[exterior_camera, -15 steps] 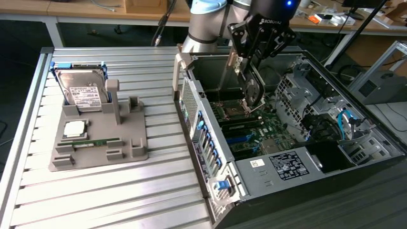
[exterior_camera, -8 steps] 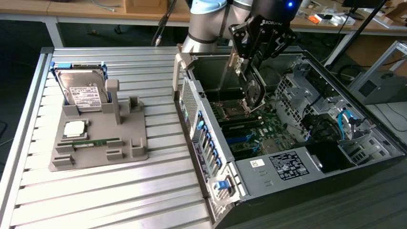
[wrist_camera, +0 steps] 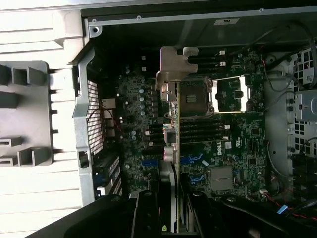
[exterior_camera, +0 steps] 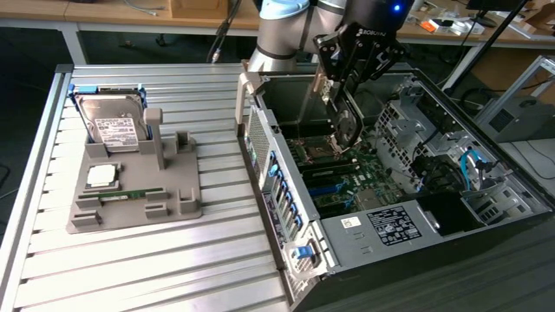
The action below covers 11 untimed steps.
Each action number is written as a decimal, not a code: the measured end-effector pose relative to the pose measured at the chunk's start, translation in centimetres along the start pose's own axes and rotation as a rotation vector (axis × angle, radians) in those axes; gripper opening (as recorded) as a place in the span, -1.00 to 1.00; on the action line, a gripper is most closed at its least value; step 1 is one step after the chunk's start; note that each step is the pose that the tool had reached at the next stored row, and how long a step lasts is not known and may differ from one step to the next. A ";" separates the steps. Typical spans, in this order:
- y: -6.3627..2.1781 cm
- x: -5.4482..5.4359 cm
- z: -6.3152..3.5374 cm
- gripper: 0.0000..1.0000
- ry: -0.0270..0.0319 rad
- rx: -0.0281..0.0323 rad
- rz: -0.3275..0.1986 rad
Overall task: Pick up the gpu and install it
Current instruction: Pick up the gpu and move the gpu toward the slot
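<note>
Already done, exterior view: your gripper [exterior_camera: 340, 84] is clamped on the gpu [exterior_camera: 347, 127], which hangs on edge inside the open computer case [exterior_camera: 286, 195]
Left, exterior view: the card sits above the motherboard [exterior_camera: 347, 175] and is not yet seated, by the look of it
Around, exterior view: the hard drive [exterior_camera: 111, 123], a processor chip [exterior_camera: 103, 174] and the memory stick [exterior_camera: 121, 193] rest on the grey holder [exterior_camera: 173, 208], well apart from the case
Grip, wrist view: your fingers [wrist_camera: 143, 213] pinch the gpu [wrist_camera: 173, 114] from both sides, with its silver bracket [wrist_camera: 173, 64] at the end away from them
Position, wrist view: the card hangs just beside the processor socket [wrist_camera: 195, 96]
In your way, wrist view: the perforated case wall [wrist_camera: 94, 119] stands near the bracket, and the blue slots [wrist_camera: 190, 161] lie beneath
</note>
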State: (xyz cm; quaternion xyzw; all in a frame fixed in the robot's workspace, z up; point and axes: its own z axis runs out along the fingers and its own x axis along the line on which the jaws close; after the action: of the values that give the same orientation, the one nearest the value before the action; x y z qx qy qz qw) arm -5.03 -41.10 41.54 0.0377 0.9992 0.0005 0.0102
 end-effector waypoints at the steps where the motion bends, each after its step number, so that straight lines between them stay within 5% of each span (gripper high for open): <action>1: -0.01 0.0 0.03 -0.47 0.0000 0.0002 0.000; 11: -0.07 -0.4 0.34 -0.47 -0.0001 0.0020 0.000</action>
State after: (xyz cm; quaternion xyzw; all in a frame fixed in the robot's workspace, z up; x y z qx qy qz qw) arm -4.64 -41.19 41.21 0.0378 0.9992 -0.0005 0.0102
